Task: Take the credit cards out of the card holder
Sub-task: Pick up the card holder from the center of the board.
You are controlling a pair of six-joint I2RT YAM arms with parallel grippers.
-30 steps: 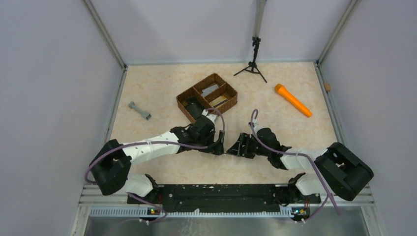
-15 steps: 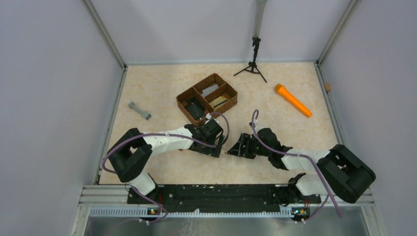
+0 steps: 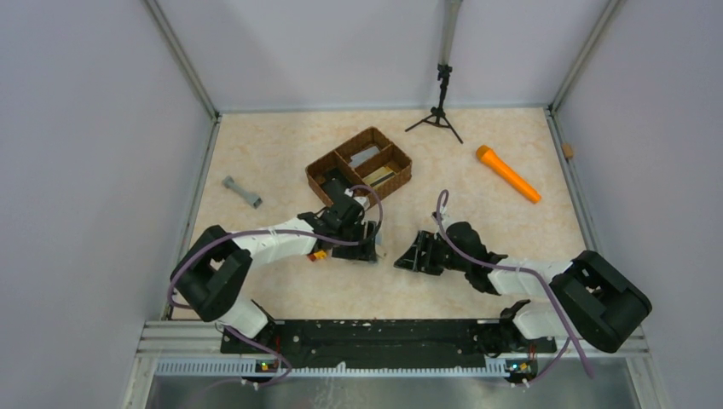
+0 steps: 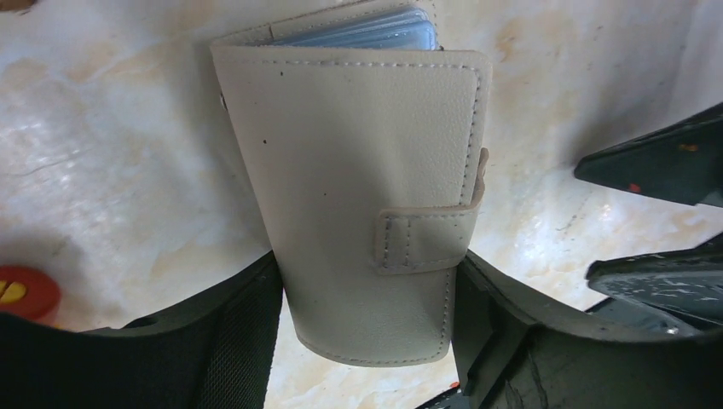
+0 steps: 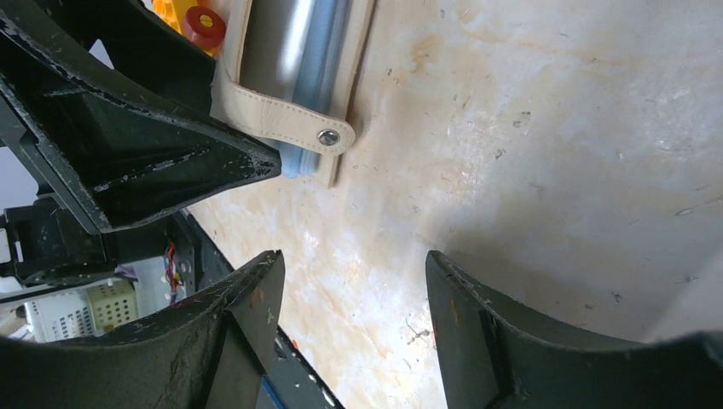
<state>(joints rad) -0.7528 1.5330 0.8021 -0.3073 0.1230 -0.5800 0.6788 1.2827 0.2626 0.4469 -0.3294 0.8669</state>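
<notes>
L gripper (image 4: 368,264) pinches 1 card holder (image 4: 349,145); R gripper (image 5: 354,260) spread wide.

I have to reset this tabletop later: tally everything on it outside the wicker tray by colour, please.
Cream: 1, card holder
Grey: 1, dumbbell-shaped piece
Orange: 1, cylinder
Black: 1, tripod
Red-yellow: 1, small piece
Total: 5

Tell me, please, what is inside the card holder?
Pale blue sleeves show at the top edge of the card holder. It is folded shut with its strap across, and the cream cover hides the rest, so no cards can be seen.
</notes>
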